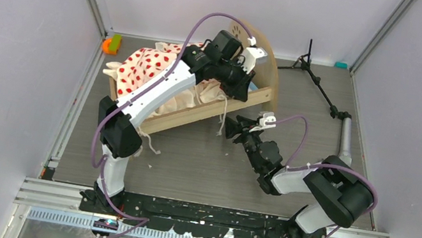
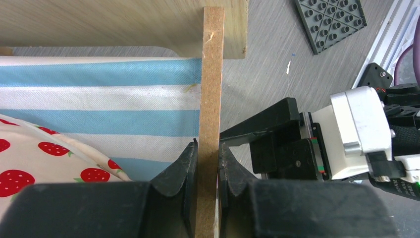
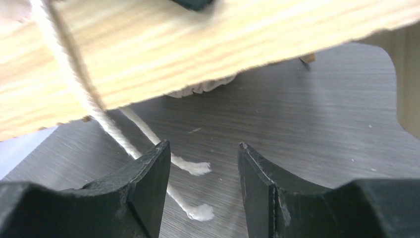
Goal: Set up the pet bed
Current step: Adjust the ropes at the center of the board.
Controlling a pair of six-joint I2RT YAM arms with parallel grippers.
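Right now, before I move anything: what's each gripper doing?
Left gripper: closed, clamped on the pet bed's front side rail.
Right gripper: open, holding nothing.

Grey wood-grain table (image 1: 201,162) between pale walls; a pet bed (image 1: 189,118) stands on it towards the far left, its cream cords (image 3: 193,168) trailing onto the surface; a black tripod stand (image 1: 323,92) lies far right; an orange-and-green object (image 1: 111,44) sits in the far left corner, a teal object (image 1: 340,65) in the far right; a dark studded mat (image 2: 331,22) lies near one bed corner.
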